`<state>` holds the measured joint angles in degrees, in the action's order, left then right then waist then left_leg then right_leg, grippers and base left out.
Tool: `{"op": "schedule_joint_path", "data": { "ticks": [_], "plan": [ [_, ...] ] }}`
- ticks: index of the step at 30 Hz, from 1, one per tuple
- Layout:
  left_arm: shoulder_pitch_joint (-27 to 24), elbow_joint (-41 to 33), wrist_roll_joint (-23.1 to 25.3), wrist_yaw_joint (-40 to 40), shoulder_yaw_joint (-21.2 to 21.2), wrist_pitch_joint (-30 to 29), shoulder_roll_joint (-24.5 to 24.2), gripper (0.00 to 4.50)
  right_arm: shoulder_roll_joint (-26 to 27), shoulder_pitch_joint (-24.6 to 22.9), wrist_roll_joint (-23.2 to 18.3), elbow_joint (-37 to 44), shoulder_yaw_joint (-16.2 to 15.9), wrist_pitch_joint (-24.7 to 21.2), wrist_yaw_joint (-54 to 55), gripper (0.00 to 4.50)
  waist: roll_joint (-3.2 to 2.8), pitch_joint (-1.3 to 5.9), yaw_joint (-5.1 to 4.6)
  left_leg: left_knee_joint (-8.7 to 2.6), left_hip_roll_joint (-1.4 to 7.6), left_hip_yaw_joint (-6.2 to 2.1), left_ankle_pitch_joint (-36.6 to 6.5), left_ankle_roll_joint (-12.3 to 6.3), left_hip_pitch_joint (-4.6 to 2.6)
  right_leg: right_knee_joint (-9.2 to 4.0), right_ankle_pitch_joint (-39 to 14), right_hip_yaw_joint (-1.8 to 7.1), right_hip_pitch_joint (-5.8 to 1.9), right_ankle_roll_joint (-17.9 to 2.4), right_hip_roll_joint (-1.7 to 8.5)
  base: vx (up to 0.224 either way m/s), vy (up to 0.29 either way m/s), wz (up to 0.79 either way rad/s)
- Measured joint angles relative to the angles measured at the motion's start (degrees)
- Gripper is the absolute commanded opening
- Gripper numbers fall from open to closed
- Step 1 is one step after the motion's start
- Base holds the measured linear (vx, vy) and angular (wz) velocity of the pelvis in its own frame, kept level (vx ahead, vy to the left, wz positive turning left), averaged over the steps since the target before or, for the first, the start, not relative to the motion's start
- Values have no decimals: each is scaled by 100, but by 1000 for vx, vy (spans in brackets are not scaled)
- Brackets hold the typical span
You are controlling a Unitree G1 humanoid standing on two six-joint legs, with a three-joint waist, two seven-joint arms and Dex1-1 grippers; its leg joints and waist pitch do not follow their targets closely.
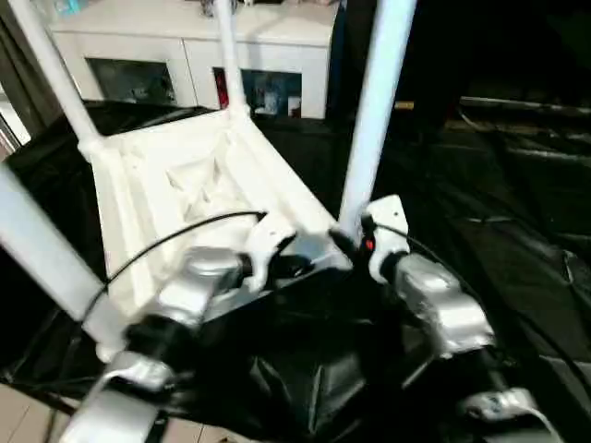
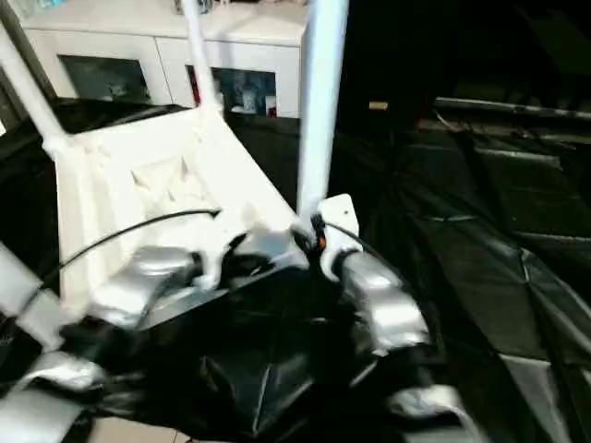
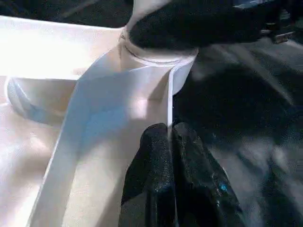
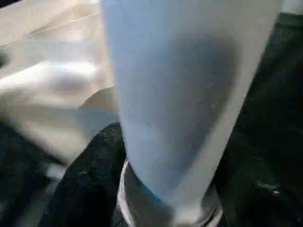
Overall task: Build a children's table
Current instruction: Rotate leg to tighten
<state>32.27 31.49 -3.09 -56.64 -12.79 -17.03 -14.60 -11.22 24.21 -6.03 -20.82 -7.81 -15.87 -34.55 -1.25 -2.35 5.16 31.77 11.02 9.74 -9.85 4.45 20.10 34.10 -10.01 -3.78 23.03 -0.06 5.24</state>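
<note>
Left eye view: no brand, label or writing is legible. The table top [image 1: 175,198] lies upside down on a surface covered with black sheeting [image 1: 517,231], ribbed underside facing up. Four white legs stand in its corner sockets: the far-left leg [image 1: 55,74], the far-centre leg [image 1: 229,55], the near-left leg [image 1: 42,249] and the near-right leg [image 1: 374,111]. A white cabinet [image 1: 185,55] with glass doors stands behind the top. The left pincer [image 1: 277,249] sits at the near edge of the top, beside the near-right corner socket. The right pincer [image 1: 355,242] sits at the base of the near-right leg, where the leg enters its socket.

Right eye view: the same layout. A black cable [image 2: 129,231] arcs over the left forearm toward the left pincer.

Left wrist view: the two black fingers [image 3: 156,161] of the left pincer are pressed together on the thin upright rim of the top [image 3: 142,90], with the rim edge running up between them. The corner socket [image 3: 158,56] lies just ahead, and a black finger of the right pincer crosses above it.

Right wrist view: the near-right leg [image 4: 189,85] stands close ahead of the camera. A black finger [image 4: 90,184] of the right pincer lies against the leg's base at the socket collar. The fingers stand apart on either side of the leg; whether they clamp it cannot be told.
</note>
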Motion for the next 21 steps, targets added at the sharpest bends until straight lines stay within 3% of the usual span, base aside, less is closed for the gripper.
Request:
{"op": "schedule_joint_path", "data": {
  "ticks": [7,12,15,21],
  "plan": [
    [-22,-37,-99,-683,-90,-4,-298,0,-780,-208,-119,515,-288,-93,-1329,307,10,-5,89,7,-1,1,-1,0,6,-4,1,2,1,-1,2,0,0,0],
    [-139,-372,-232,-1740,-328,-139,-827,0,-1266,-366,-439,1000,-572,-272,-2411,307,21,-13,140,10,1,1,-1,-2,5,-5,1,1,8,-3,2,0,0,0],
    [-188,-431,-301,-2083,-401,-199,-889,0,-1353,-391,-492,1128,-747,-280,-2704,307,16,-15,182,18,1,0,-2,-2,10,-4,1,1,10,-4,3,0,0,0],
    [-191,-434,-322,-2324,-505,-205,-958,0,-1461,-555,-576,1397,-761,-478,-2914,307,17,-15,291,41,3,5,-1,-3,17,1,2,9,5,-4,4,0,0,0]
  ]
}}
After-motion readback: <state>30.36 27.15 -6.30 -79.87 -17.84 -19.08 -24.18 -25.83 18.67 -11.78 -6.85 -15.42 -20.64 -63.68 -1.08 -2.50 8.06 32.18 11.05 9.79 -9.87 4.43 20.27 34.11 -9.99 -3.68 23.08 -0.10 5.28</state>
